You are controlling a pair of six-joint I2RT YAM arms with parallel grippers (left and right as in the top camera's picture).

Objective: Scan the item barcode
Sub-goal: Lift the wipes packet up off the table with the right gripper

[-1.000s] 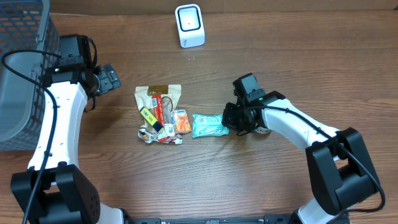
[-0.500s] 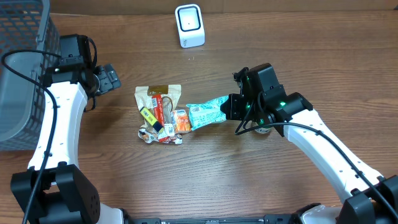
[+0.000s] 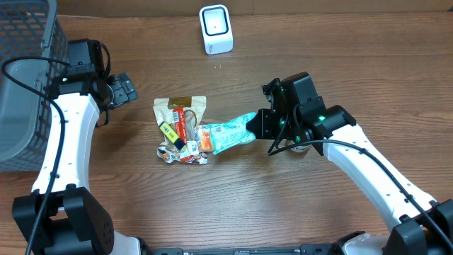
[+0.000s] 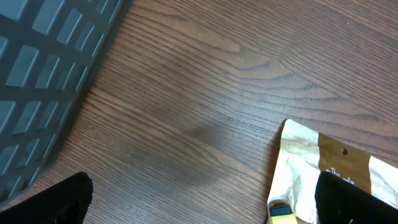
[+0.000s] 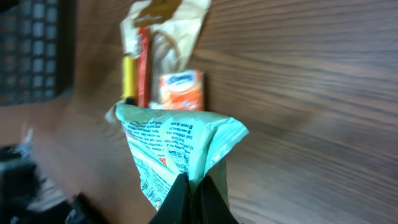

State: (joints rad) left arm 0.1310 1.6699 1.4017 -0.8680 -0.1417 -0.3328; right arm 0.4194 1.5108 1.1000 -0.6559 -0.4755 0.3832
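Overhead, the mint-green packet [image 3: 230, 132] is pinched by one edge in the right gripper [image 3: 256, 126], its free end overlapping the snack pile [image 3: 181, 131]. The white scanner [image 3: 215, 29] stands well apart. The left gripper [image 3: 126, 90] is spread wide near the basket [image 3: 25, 85].

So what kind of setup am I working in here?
Likely a mock checkout bench: a white barcode scanner at the back, a grey basket at the left, small packaged goods piled mid-table.

Just ahead of the right gripper [image 3: 253, 129] the snack pile [image 3: 181, 130] blocks the way, while open table [image 3: 340, 64] runs sideways from it to the scanner [image 3: 216, 29].
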